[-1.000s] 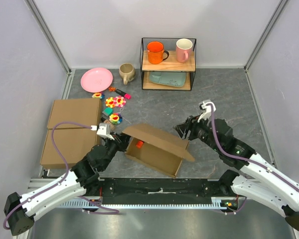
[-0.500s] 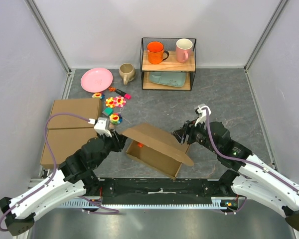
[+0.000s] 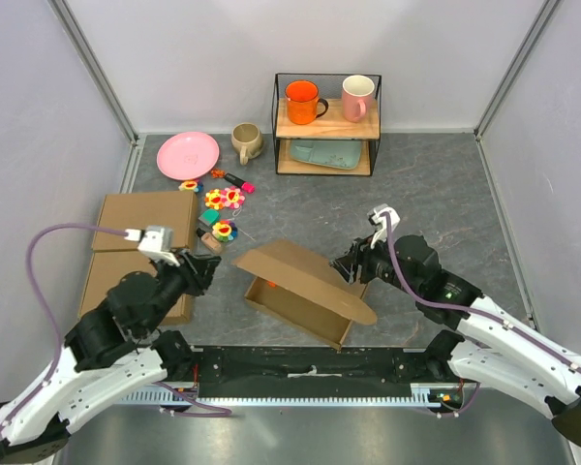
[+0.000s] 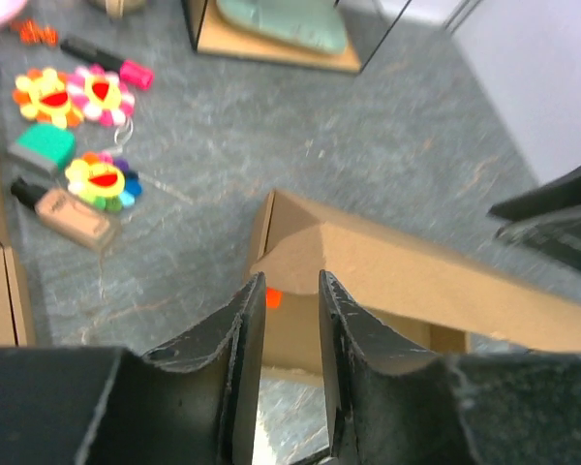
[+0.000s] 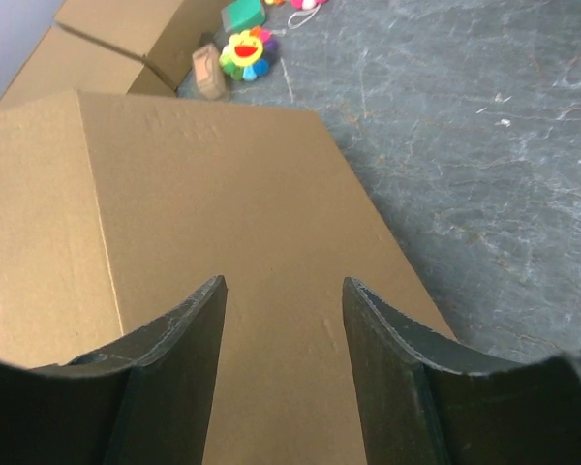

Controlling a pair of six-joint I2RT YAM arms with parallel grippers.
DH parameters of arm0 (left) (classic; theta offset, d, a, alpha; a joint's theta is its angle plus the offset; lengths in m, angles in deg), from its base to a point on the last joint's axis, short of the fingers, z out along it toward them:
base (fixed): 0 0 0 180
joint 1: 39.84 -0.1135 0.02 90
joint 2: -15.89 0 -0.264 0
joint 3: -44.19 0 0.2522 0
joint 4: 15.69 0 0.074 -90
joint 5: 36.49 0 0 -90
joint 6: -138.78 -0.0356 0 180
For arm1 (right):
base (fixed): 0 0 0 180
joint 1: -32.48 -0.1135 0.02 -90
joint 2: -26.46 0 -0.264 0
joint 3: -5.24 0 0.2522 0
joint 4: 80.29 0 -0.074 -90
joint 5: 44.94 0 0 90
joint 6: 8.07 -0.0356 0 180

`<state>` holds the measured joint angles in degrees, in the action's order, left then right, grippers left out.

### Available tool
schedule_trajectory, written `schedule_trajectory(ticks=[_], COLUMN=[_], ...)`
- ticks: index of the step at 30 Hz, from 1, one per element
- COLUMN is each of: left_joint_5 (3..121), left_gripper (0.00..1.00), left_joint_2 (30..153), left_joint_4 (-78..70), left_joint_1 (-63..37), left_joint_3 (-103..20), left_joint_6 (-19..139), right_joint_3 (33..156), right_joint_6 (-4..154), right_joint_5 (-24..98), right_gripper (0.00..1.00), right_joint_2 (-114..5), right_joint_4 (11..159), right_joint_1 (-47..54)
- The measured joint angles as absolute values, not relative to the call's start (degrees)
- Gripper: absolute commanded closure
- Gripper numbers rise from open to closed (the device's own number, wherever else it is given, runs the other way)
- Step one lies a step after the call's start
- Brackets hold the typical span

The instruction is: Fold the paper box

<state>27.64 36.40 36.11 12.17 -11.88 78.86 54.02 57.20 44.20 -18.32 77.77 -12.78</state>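
I see the box [image 3: 290, 312] on the table [image 3: 436, 184] between my arms, its tray walls up and the lid [image 3: 305, 276] slanting half-closed over it. I judge the folding mostly done, with lowering the lid and tucking its front flap left to do. My left gripper [image 4: 290, 283] hovers just off the box's left end, fingers narrow and empty. My right gripper [image 5: 283, 286] is over the lid, fingers wide, holding nothing.

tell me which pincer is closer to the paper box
Right. The right pincer hangs over the right end of the paper box; the left pincer sits apart, off its left corner.
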Motion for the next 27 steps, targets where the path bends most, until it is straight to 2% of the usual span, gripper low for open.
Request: schedule_trajectory(ticks=[6,8,12,18,27], left_joint_5=[24.6,24.9,25.9,29.1,32.7], left_gripper=[0.57,0.57,0.57,0.62,0.65], left_joint_2=[35.8,39.4,54.0,70.0,71.5], left_joint_4=[30.1,26.6,18.0,12.4,8.1], left_joint_1=[12.2,12.2,12.2,12.2,12.1], left_joint_3=[-15.2,-15.1,-14.1,-10.5,1.6], left_joint_6=[76.0,74.9,73.6,73.2,79.5], right_joint_3=[51.6,51.2,51.2,51.2,54.3], right_joint_6=[59.6,59.9,60.4,60.2,52.3], right_joint_5=[38.7,37.4,36.2,37.0,48.9], right_gripper=[0.5,0.52,0.53,0.39,0.13], right_joint_2=[-20.5,-22.1,-24.9,-25.7,-15.8], right_joint_4=[77.4,76.6,74.6,71.5,66.6], right_joint_1=[-12.8,-12.8,-12.8,-12.8,-12.8])
